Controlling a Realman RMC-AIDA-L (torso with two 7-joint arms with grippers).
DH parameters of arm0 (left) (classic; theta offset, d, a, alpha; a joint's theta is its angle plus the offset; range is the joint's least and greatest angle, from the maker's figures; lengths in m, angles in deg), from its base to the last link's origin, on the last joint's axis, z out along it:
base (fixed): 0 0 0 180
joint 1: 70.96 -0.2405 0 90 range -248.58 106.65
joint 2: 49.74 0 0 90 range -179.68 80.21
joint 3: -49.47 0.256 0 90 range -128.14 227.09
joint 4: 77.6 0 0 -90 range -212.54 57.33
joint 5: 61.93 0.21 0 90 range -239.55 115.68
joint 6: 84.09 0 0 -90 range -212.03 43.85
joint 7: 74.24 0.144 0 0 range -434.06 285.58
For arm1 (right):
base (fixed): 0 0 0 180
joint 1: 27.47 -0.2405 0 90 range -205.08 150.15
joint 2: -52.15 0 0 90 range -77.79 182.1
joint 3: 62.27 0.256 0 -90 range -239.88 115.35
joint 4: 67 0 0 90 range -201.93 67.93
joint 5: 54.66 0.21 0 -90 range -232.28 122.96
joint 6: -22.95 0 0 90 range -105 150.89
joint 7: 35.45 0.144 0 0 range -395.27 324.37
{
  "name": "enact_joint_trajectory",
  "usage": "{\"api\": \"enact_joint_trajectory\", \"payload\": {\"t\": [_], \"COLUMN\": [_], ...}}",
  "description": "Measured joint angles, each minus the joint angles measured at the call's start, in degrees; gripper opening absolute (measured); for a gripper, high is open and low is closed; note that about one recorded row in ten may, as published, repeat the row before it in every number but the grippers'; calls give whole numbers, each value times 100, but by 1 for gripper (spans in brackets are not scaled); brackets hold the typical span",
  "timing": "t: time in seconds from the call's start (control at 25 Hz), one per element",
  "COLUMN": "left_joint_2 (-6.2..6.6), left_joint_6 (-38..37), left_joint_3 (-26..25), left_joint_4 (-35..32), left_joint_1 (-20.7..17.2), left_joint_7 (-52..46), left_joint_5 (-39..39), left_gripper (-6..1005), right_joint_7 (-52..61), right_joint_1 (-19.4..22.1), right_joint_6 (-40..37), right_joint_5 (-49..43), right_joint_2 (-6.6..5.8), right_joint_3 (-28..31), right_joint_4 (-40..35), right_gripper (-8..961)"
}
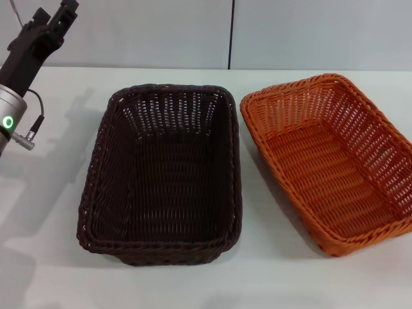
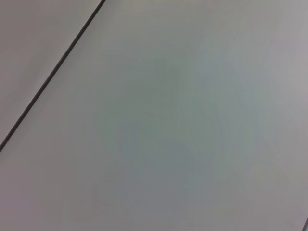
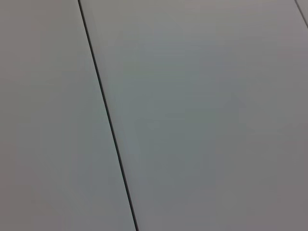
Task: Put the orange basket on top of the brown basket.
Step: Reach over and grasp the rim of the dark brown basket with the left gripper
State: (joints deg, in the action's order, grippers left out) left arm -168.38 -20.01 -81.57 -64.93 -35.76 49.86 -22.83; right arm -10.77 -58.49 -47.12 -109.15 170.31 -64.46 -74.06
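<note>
Plainly orange basket (image 1: 331, 161) — open-weave, upright.

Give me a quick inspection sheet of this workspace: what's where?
Surface: white table, bare around the baskets.
Job's things: orange basket on the robot's right, brown basket beside it; both empty and upright, neither stacked.
Clutter: nothing seen.
End effectors: left end effector raised at the far left, holding nothing; right one not in view.
Cables: short cable at the left arm's wrist.
Surroundings: grey wall panels with a dark seam.
</note>
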Motion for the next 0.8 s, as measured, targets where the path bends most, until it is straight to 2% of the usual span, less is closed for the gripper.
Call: {"api": "enact_joint_trajectory", "payload": {"t": [0.64, 0.8], "left_joint_2": [-5, 58], "left_joint_6": [87, -30], "left_joint_3": [52, 342], "left_joint_4": [-5, 152], "left_joint_1": [30, 8], "left_joint_7": [-37, -501], "left_joint_5": [6, 60], "left_gripper": [806, 805], "right_joint_7": [7, 9], "right_joint_1": [24, 35], "right_joint_6": [2, 2], "right_joint_5": [-1, -1], "right_joint_2": [1, 4], "right_joint_3": [0, 0], "right_joint_4": [52, 55], "right_gripper": [790, 790]}}
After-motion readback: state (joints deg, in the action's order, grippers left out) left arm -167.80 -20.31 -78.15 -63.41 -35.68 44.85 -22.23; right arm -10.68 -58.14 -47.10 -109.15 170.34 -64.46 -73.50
